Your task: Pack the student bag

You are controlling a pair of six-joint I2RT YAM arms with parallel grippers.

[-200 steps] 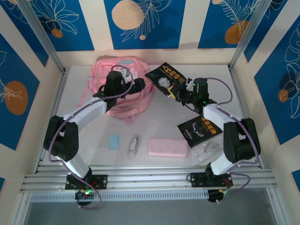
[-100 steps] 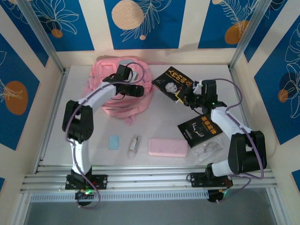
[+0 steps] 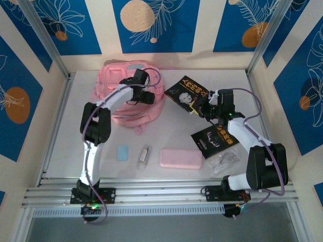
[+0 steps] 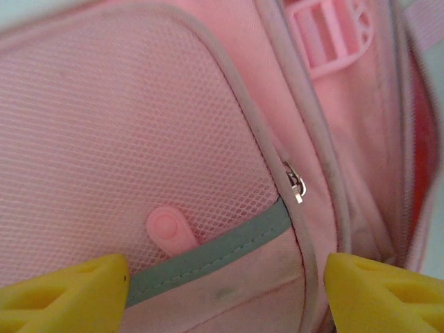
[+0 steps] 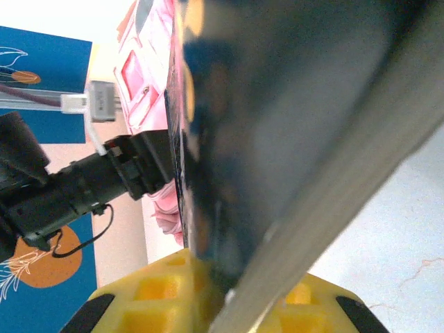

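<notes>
Pink student bag (image 3: 106,78) under L fingers (image 4: 69,288) (spread); R fingers (image 5: 159,291) clamp book (image 3: 187,92).

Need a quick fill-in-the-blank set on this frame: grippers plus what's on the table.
1. The right gripper is shut on a black book; the left gripper hangs over the student bag with jaws ___.
2. The pencil case on the table is ___ in colour.
3. A second black book lies flat on the table, making ___ books in all.
4. In the left wrist view, the yellow fingertips flank the bag's ___ pocket.
Missing words: open; pink; two; mesh.
</notes>
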